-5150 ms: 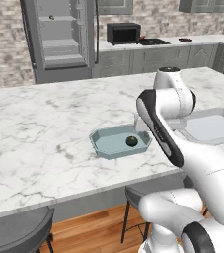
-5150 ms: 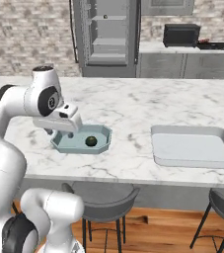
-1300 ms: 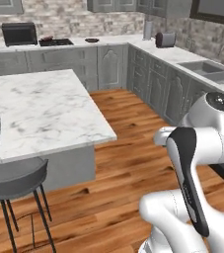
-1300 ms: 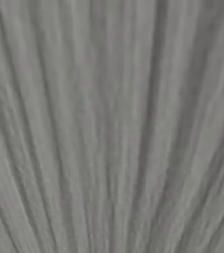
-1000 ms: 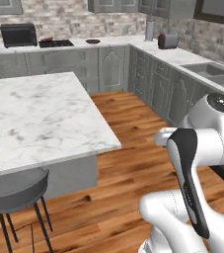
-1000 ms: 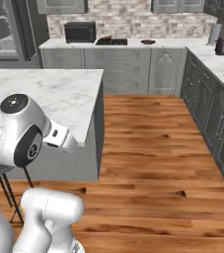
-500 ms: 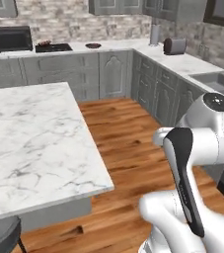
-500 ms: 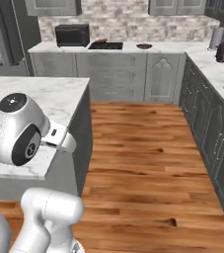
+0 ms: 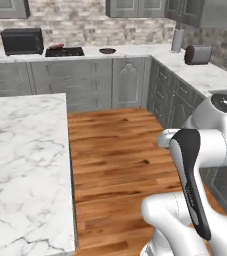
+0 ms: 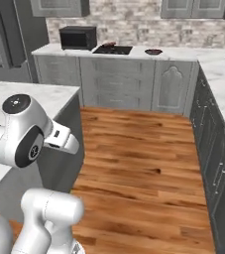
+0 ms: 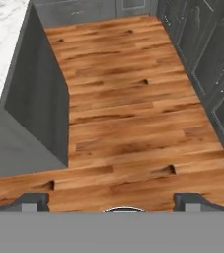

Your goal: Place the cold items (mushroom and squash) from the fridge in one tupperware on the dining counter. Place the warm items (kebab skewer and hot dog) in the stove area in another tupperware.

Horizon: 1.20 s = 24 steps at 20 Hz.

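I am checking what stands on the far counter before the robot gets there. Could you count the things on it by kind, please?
Microwave: 1
Stovetop, with something reddish on it too small to identify: 1
Dark bowl: 1
Toaster: 1
Tall pale canister: 1
Total: 5

Under me the floor (image 11: 128,123) is warm brown wood planks, lightly glossy with dark knots. Beside it, the island counter (image 9: 20,165) has a polished white marble top with grey veins over matt grey side panels. The cabinets (image 10: 129,82) ahead look painted matt grey, the wall (image 9: 85,30) rough grey stone brick. The microwave (image 9: 22,41) is matt black. My arm (image 9: 205,145) is smooth glossy white plastic.
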Available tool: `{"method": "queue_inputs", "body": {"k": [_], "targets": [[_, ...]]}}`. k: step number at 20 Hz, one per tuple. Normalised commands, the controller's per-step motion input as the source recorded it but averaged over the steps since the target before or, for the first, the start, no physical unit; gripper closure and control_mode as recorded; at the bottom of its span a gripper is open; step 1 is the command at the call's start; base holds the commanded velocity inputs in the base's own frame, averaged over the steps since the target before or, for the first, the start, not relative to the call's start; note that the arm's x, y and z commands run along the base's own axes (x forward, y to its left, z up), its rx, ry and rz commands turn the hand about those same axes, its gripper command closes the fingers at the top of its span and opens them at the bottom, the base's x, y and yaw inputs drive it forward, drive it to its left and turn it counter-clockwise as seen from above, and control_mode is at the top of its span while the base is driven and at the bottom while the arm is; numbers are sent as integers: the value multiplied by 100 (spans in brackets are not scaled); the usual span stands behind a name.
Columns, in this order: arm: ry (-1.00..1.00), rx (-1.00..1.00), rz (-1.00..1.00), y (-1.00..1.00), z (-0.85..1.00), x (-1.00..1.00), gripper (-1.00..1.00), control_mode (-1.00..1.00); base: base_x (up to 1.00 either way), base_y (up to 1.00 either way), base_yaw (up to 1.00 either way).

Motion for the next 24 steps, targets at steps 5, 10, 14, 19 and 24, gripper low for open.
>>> {"method": "queue_inputs", "body": {"k": [5, 10, 14, 19, 24], "targets": [[0, 0, 0, 0, 0, 0, -100, 100, 98, -55, 38], [0, 0, 0, 0, 0, 0, -100, 100, 87, -63, 36], [0, 0, 0, 0, 0, 0, -100, 100, 90, -62, 36], [0, 0, 0, 0, 0, 0, -100, 100, 89, -62, 37], [0, 0, 0, 0, 0, 0, -100, 100, 90, -61, 37]]}}
